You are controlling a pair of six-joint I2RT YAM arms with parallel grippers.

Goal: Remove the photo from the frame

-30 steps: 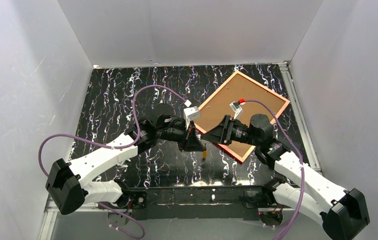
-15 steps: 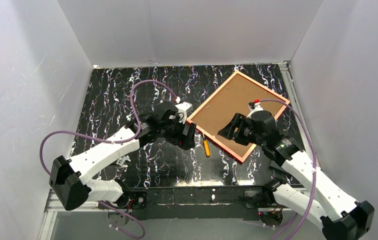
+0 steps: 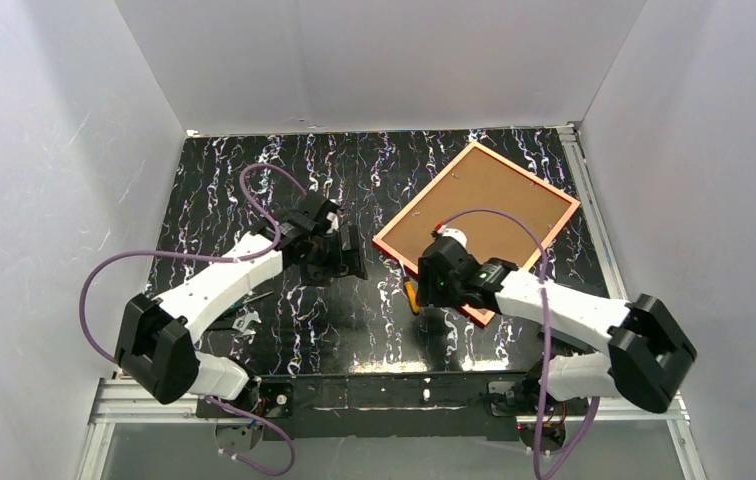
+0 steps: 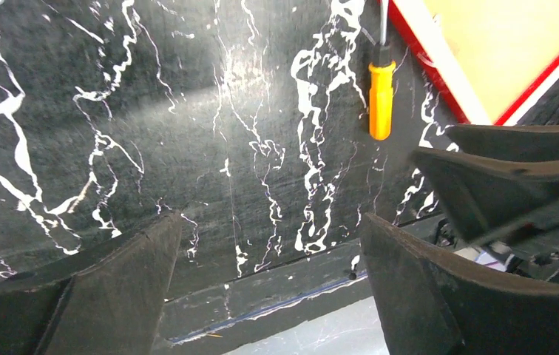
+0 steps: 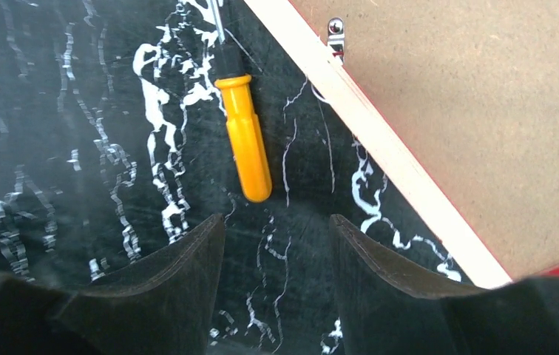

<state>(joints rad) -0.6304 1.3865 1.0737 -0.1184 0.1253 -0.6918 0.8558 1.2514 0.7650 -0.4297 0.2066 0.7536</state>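
Note:
The frame (image 3: 526, 172) lies face down at the back right of the table, red rim around the brown backing board (image 3: 494, 195). The photo is hidden beneath the board. An orange-handled screwdriver (image 3: 411, 296) lies on the table along the frame's near-left edge (image 5: 380, 148). My right gripper (image 5: 276, 220) is open and empty, its fingertips just short of the screwdriver handle (image 5: 247, 151). My left gripper (image 4: 269, 222) hangs open over bare table left of the frame (image 4: 439, 55), well apart from the screwdriver (image 4: 381, 100). In the top view the left gripper (image 3: 352, 262) is left of the right gripper (image 3: 432, 285).
A metal retaining tab (image 5: 335, 33) sits on the backing board near the rim. A small metal tool (image 3: 244, 321) lies by the left arm. White walls enclose the table on three sides, and a metal rail (image 3: 594, 230) runs along the right edge.
My left gripper opened and drew back to the left, leaving the screwdriver on the table. My right gripper moved off the backing board to the frame's near edge beside the screwdriver.

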